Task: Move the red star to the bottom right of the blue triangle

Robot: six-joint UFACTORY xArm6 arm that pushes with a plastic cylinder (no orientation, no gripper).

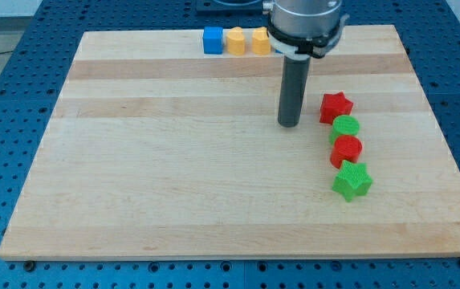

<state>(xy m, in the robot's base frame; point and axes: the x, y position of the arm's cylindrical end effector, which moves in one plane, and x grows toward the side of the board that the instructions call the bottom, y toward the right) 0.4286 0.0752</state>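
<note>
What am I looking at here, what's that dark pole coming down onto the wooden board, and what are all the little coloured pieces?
This is a single camera picture looking down at a slant onto a wooden board that lies on a blue perforated table. The dark pole is the end of a robot arm. It has no hand; it only slides its tip along the board to push blocks, so nothing is held.

At the view's right is a column of four blocks: a red star at the top, then a green round block, a red round block and a green star. The tip stands just to the left of the red star, with a small gap.

At the view's top edge sit a blue block and two yellow blocks in a row, the second partly behind the arm.
</note>
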